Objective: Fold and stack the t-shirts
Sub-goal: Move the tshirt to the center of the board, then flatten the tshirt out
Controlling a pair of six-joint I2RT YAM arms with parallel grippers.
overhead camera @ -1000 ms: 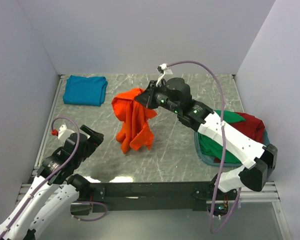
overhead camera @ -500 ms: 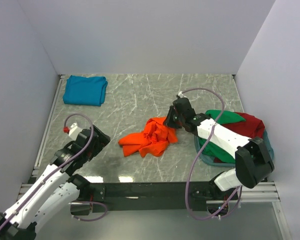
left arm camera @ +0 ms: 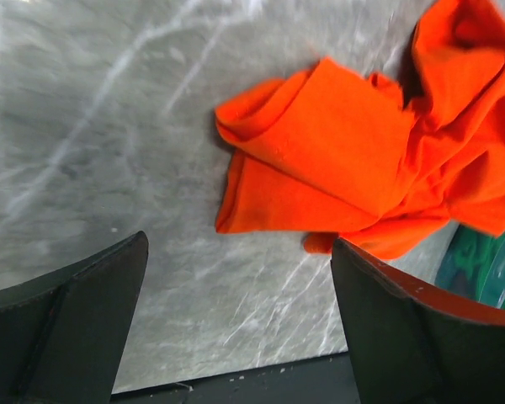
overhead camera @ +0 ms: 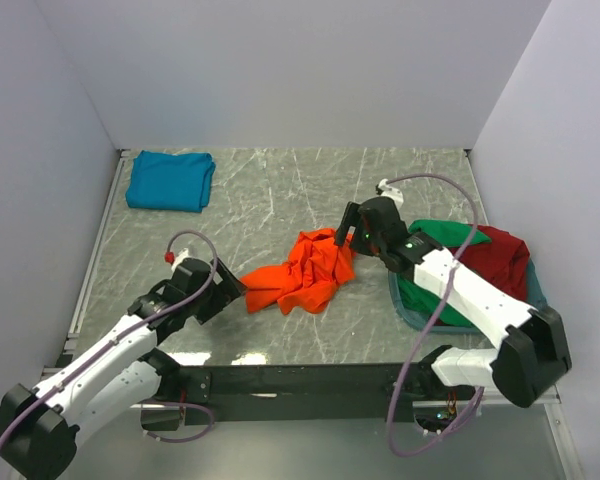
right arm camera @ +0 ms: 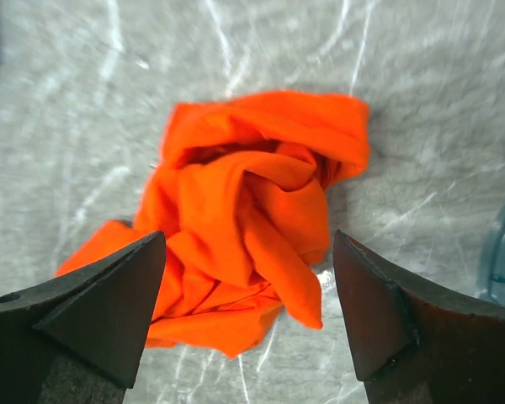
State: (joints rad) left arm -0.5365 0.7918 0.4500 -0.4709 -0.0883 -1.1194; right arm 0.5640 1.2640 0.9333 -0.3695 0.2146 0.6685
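While your right tool (overhead camera: 346,238) hangs at the right edge of the crumpled orange t-shirt (overhead camera: 302,275), its jaws stand wide apart and hold nothing. In the right wrist view its two dark fingers (right arm camera: 109,320) frame the heap, which lies bunched on the marbled desk (overhead camera: 280,190) beyond them. You cannot tell from above whether the tool touches the cloth.

Your left tool (overhead camera: 230,295) sits low over the desk just beside the shirt's left end, with its jaws also spread and empty. In the left wrist view the nearest orange fold lies ahead between the fingers, apart from both.

Just right of the orange shirt, under your right arm, stands the grey-blue basket (overhead camera: 404,312). A green t-shirt (overhead camera: 458,236) and a dark red t-shirt (overhead camera: 505,258) are heaped in it, spilling over its rim, with the red one on the far right side.

Well apart from all this, in the far left corner of the desk, a teal t-shirt (overhead camera: 170,180) lies folded flat.
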